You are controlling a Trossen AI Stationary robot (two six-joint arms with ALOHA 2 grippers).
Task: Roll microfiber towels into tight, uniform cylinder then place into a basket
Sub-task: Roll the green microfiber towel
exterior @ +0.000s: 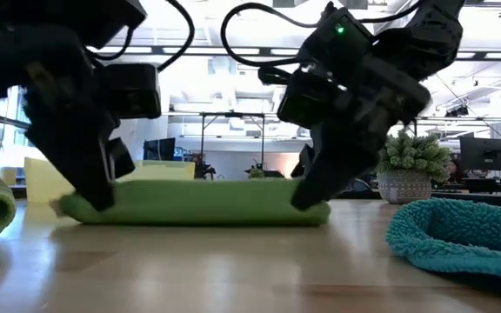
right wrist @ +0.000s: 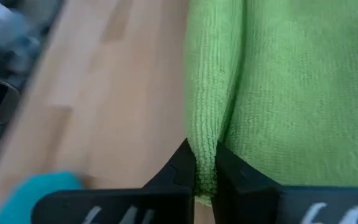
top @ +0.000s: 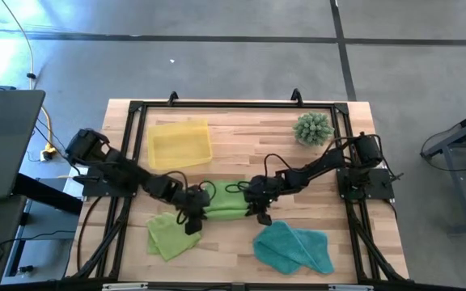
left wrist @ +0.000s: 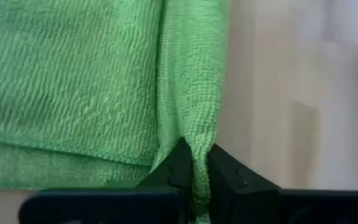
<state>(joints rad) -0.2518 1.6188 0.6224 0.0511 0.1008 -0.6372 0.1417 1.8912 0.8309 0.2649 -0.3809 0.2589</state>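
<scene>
**Both ends pinched, roll about to begin**

High view, near to far from the middle green towel on the worktop: a teal towel and a second green towel lie nearer; the basket lies farther, apart. The left pincer is closed on one end fold, the right pincer on the other. The rolling step is judged under way; next, both ends must be turned together, evenly, for a tight cylinder.
</scene>
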